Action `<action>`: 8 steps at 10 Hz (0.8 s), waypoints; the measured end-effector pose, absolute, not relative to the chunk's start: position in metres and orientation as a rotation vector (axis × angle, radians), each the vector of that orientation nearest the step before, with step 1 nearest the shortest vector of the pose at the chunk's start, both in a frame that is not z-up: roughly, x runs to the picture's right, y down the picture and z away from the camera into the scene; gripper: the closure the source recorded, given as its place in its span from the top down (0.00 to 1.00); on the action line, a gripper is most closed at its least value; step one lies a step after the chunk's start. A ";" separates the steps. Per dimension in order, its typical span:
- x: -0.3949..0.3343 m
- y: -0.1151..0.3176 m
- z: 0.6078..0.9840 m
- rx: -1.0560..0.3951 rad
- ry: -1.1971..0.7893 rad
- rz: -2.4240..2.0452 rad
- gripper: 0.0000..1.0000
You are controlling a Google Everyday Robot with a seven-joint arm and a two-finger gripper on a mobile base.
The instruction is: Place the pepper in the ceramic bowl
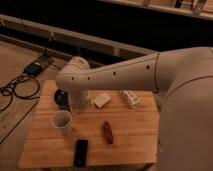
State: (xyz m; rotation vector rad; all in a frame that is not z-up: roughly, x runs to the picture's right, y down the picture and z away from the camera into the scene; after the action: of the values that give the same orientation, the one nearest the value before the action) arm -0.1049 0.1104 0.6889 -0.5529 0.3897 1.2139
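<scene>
Presently the claw [80,101], spread and empty beside the ceramic bowl [60,98], hangs well apart from the pepper [107,132]; reaching across, it may topple the cup [62,121]

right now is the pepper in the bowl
No, the pepper lies on the table, apart from the bowl; the gripper hangs beside the bowl.

Tabletop [131,129] wood slats, matt. Ceramic bowl [60,97] dark, glossy rim. Pepper [107,132] smooth, slight sheen. Cup [62,121] see-through plastic, shiny. Arm [115,75] and hand [79,101] beside bowl, smooth white plastic look.
</scene>
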 end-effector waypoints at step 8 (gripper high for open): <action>-0.060 0.161 0.632 -0.351 0.506 1.503 0.65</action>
State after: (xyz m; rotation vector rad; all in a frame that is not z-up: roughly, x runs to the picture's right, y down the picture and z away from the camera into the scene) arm -0.0597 0.1611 0.6324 -0.3506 0.5058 1.5034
